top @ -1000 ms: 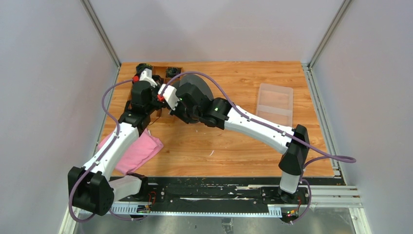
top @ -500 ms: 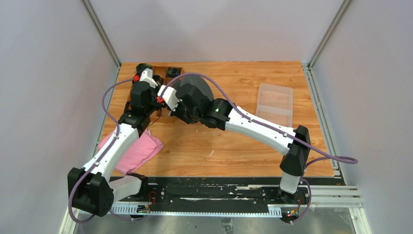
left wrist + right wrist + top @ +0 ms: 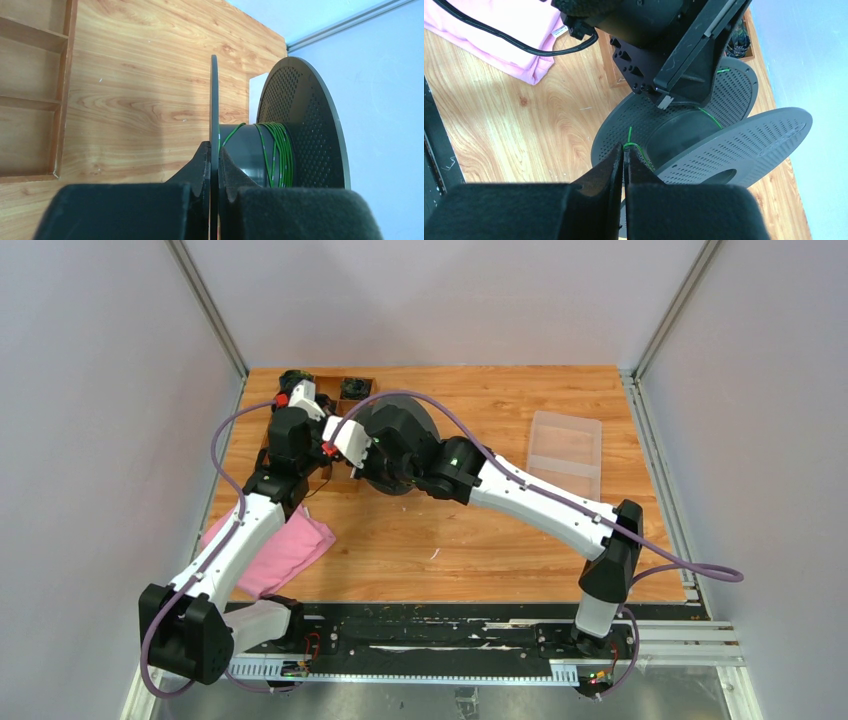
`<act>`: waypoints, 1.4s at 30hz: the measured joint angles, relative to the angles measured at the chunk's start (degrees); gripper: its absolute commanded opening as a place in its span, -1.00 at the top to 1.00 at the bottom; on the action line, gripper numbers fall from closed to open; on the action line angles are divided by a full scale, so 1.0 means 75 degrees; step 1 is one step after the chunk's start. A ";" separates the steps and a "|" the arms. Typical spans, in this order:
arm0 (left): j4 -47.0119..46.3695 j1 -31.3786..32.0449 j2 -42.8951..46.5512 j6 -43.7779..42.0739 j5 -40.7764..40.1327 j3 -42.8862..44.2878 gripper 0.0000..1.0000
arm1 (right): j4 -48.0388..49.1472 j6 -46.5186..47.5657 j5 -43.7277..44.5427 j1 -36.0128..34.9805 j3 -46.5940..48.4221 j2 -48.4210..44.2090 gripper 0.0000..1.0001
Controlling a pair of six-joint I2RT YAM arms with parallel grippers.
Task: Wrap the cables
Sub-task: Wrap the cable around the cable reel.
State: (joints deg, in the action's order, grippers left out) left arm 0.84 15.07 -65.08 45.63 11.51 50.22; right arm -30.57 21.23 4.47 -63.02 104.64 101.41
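A dark perforated spool (image 3: 405,430) is held up above the table's back left. The cables (image 3: 277,150) are thin green wire wound in several turns on its hub. My left gripper (image 3: 214,147) is shut on the thin edge of the spool's near flange (image 3: 214,100). My right gripper (image 3: 624,150) is shut on a loose loop of the green wire (image 3: 631,145), just in front of the spool (image 3: 744,140), and the wire runs from its tips back to the hub. The left gripper's body (image 3: 674,60) hangs over the spool in the right wrist view.
A wooden compartment tray (image 3: 340,385) sits at the back left, beside the spool. A pink cloth (image 3: 285,550) lies at the front left under the left arm. A clear plastic box (image 3: 567,452) lies at the right. Grey walls close in on three sides.
My right arm has risen slightly with the wire pinched, uncovering more of the spool. The left arm has stayed put.
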 measured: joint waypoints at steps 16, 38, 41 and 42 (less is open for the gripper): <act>0.0015 0.0000 0.0003 -0.0163 0.0175 0.0000 0.99 | -0.0673 0.0577 -0.0405 -0.0003 0.0755 0.0580 0.99; 0.0047 -0.0032 0.0108 -0.0230 0.0111 -0.0058 0.99 | -0.0618 0.0737 -0.0396 -0.0047 0.0836 0.0758 0.99; 0.0041 -0.0044 0.0125 -0.0230 0.0087 -0.0070 0.99 | -0.0545 0.0752 -0.0396 -0.0047 0.0813 0.0755 0.99; 0.0041 -0.0047 0.0128 -0.0230 0.0079 -0.0076 0.99 | -0.0536 0.0752 -0.0399 -0.0047 0.0807 0.0755 0.99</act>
State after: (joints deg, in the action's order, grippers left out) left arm 1.15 14.72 -64.12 43.90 12.10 49.65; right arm -34.59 26.87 1.48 -63.37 110.69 107.07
